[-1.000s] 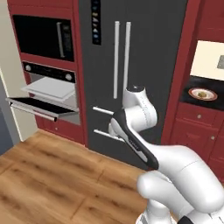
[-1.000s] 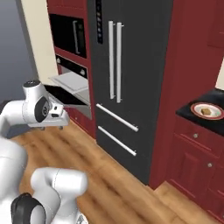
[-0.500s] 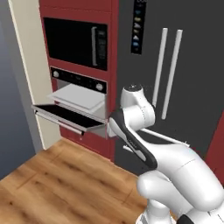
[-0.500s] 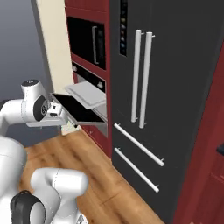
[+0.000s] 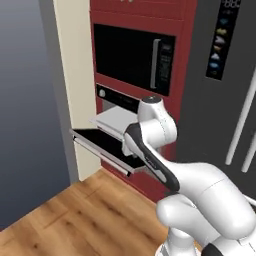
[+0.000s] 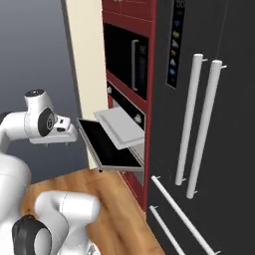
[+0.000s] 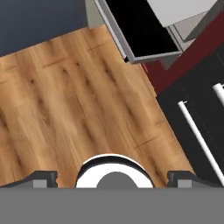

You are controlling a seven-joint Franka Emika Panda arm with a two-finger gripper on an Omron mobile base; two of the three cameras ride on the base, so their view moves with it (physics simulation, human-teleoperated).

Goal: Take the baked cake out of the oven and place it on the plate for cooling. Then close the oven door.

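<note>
The oven [image 5: 118, 98] sits in the red cabinet column under a black microwave. The oven door [image 5: 101, 145] hangs open, lying flat, a wide black panel [image 6: 105, 143]. A light grey tray [image 6: 121, 127] juts out above it. The cake and the plate are out of view. My gripper [image 6: 56, 143] hovers left of the door's front edge and points down, apart from the door. In the hand view its fingertips [image 7: 43, 177] stand wide apart over the wood floor, so my gripper [image 7: 113, 177] is open and holds nothing. The oven door [image 7: 140, 30] lies toward the top of that view.
A black microwave [image 5: 132, 57] with a vertical handle sits above the oven. The dark fridge [image 6: 209, 124] with long silver handles stands right of it. A beige wall panel [image 5: 70, 75] borders the oven on the left. Wood floor [image 5: 75, 220] spreads below the door.
The whole picture has shifted: the base has moved, so the oven looks larger and nearer, and the counter at the right has left the views. The gripper stays open.
</note>
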